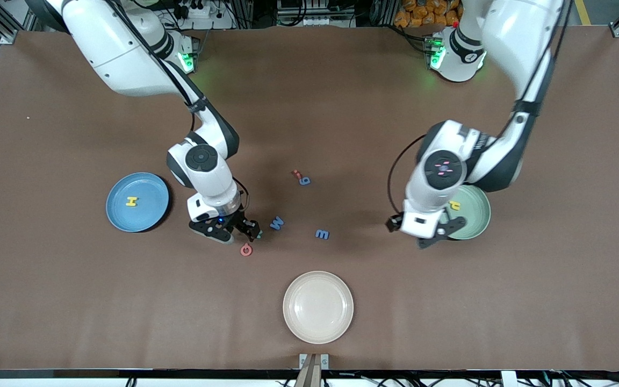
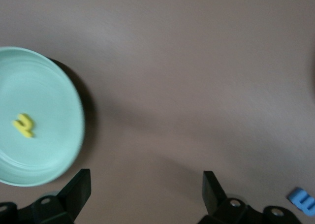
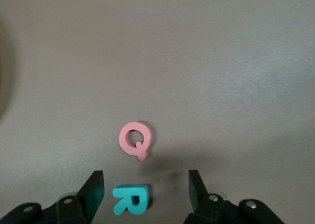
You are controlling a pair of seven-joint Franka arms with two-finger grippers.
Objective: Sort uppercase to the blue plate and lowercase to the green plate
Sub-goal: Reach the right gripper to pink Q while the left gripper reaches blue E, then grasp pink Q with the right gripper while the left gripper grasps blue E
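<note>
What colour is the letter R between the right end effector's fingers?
Teal green R; the right wrist view shows it best.

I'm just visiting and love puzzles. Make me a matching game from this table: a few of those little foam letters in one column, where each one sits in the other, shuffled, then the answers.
Letters:
1. yellow H
2. yellow hooked letter
3. teal R
4. blue m

Places:
A. on the bare table, between the open fingers of the right gripper
B. on the green plate
C. on the bare table between the two grippers, away from every plate
D. on the blue plate

Pairs: 1-D, 2-B, 3-A, 4-C
</note>
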